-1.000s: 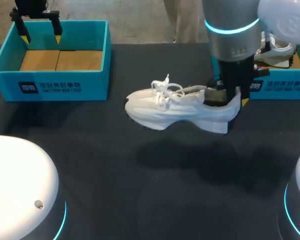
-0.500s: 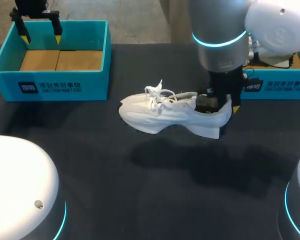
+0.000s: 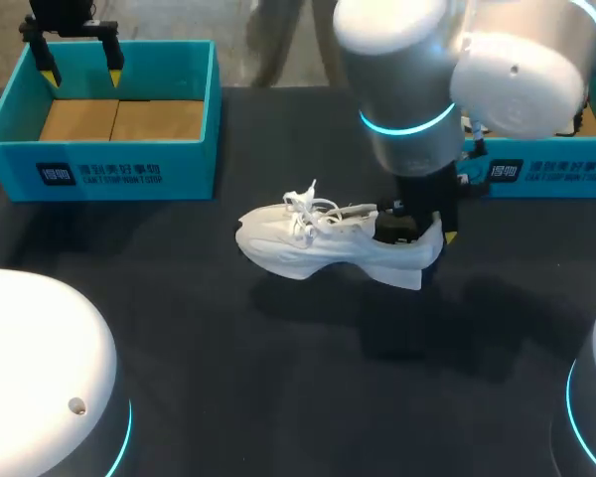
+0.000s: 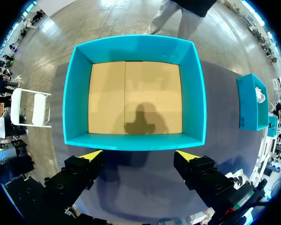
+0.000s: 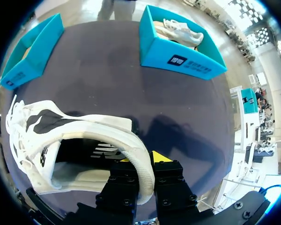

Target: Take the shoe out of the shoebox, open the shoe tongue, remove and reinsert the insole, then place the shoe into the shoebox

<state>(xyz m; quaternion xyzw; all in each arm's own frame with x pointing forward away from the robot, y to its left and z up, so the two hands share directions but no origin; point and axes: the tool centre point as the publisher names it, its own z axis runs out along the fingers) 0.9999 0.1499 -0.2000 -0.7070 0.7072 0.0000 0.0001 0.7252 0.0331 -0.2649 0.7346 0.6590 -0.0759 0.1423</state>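
The right fingers (image 5: pixel 168 180) are clamping the shoe (image 3: pixel 328 243) by its heel rim at mid-frame, seemingly well above the counter (image 3: pixel 278 378) (leaving the tongue reachable). The left fingers (image 4: pixel 199 169) are hanging open over the empty box (image 3: pixel 184 164), upper left, probably waiting.

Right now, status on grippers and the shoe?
Right gripper shut on white shoe at the heel, shoe out over mid-table. Left gripper open above the empty left shoebox. Nothing seen between shoe and that box.
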